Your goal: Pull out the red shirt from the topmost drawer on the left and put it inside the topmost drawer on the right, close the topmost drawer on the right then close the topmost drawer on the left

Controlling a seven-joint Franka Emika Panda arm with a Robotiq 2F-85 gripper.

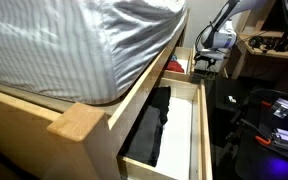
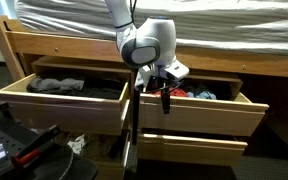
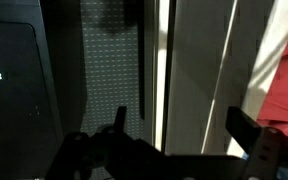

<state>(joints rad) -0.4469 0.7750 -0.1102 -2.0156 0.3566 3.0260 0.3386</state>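
Grey striped mattress [image 1: 84, 40] rests on a wooden bed frame [image 1: 79, 122]; black garment [image 1: 154, 125] below

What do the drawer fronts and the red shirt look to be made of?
Drawer fronts: pale wood with a smooth, probably lightly varnished finish; the warm tone and square board edges suggest it. Red shirt: soft matte cloth that lies crumpled; fabric type unclear.

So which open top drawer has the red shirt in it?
The right top drawer, by the gripper: the red shirt lies inside. The left top drawer holds dark clothing.
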